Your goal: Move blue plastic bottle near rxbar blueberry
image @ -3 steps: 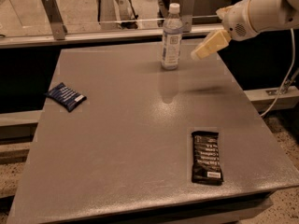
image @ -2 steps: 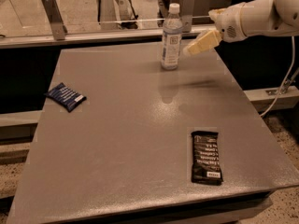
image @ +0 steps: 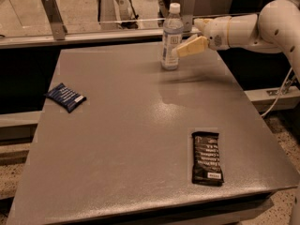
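The blue plastic bottle (image: 171, 37), clear with a white cap and a pale label, stands upright at the far edge of the grey table (image: 140, 125). My gripper (image: 185, 42) comes in from the right on the white arm. It is open and empty, and its tan lower finger (image: 190, 47) reaches the bottle's right side. The rxbar blueberry (image: 65, 97), a small dark blue wrapper, lies flat near the table's left edge, far from the bottle.
A longer black bar wrapper (image: 206, 158) with white text lies near the front right corner. A glass rail with metal brackets (image: 52, 15) runs behind the table. A cable (image: 280, 95) hangs at the right.
My gripper has moved left and slightly down towards the bottle, from a gap apart to right beside it. The bottle and both wrappers have not moved.
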You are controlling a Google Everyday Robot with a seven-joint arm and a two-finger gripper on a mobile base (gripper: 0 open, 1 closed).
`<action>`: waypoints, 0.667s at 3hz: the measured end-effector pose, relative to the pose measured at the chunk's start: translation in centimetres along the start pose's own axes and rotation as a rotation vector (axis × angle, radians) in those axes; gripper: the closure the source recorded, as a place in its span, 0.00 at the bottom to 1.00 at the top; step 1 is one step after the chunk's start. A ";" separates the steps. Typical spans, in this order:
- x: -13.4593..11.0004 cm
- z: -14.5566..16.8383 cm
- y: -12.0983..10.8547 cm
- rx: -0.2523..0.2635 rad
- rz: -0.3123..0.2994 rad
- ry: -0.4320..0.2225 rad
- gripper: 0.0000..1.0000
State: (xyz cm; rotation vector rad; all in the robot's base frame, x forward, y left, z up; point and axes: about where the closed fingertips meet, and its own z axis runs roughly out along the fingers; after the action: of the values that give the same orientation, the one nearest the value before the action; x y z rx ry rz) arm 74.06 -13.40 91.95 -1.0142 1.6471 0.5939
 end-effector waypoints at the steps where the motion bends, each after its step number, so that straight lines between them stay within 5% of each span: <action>1: 0.1 1.8 1.1 -0.058 0.022 -0.056 0.00; 2: 0.1 2.8 2.4 -0.108 0.048 -0.115 0.02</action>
State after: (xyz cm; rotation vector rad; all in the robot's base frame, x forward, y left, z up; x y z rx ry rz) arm 73.47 -9.93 90.68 -1.0024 1.5551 0.7664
